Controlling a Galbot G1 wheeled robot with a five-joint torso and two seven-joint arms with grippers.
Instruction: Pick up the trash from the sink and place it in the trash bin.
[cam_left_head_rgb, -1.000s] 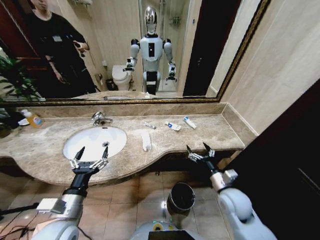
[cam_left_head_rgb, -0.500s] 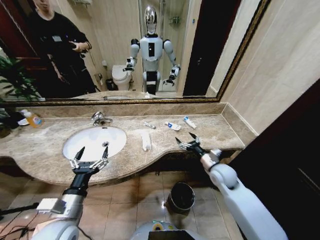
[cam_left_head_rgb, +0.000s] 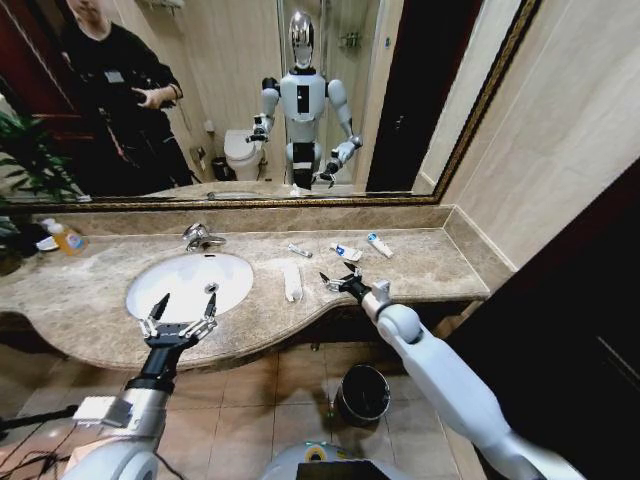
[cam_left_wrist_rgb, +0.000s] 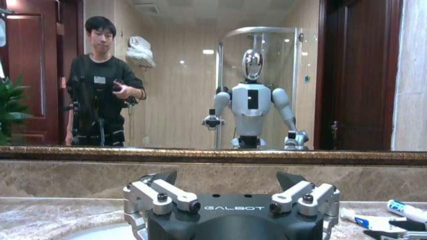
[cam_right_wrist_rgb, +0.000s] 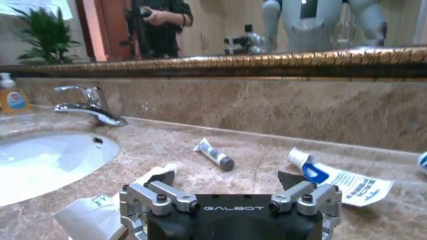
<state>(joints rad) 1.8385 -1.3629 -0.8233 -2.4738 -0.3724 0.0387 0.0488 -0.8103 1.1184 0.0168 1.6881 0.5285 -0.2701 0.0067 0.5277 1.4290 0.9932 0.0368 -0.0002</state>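
Note:
The white oval sink (cam_left_head_rgb: 190, 283) holds no scraps that I can see. The trash lies on the marble counter to its right: a long white strip (cam_left_head_rgb: 291, 280), a short dark-capped tube (cam_left_head_rgb: 299, 250) and two white-blue tubes (cam_left_head_rgb: 346, 252) (cam_left_head_rgb: 379, 245). My right gripper (cam_left_head_rgb: 333, 277) hovers open just right of the strip. Its wrist view shows the strip (cam_right_wrist_rgb: 93, 212), the dark-capped tube (cam_right_wrist_rgb: 215, 154) and a white-blue tube (cam_right_wrist_rgb: 340, 177) ahead of its spread fingers. My left gripper (cam_left_head_rgb: 186, 300) is open over the sink's front rim. The trash bin (cam_left_head_rgb: 362, 393) stands on the floor below the counter.
A chrome faucet (cam_left_head_rgb: 200, 237) sits behind the sink, and an orange-yellow bottle (cam_left_head_rgb: 65, 237) stands at the counter's far left. A mirror runs along the back wall, and a side wall closes the counter's right end. Tiled floor surrounds the bin.
My right arm has swung down from beyond the counter's front right edge and leftward over the counter, stopping beside the white strip. The left arm has stayed put.

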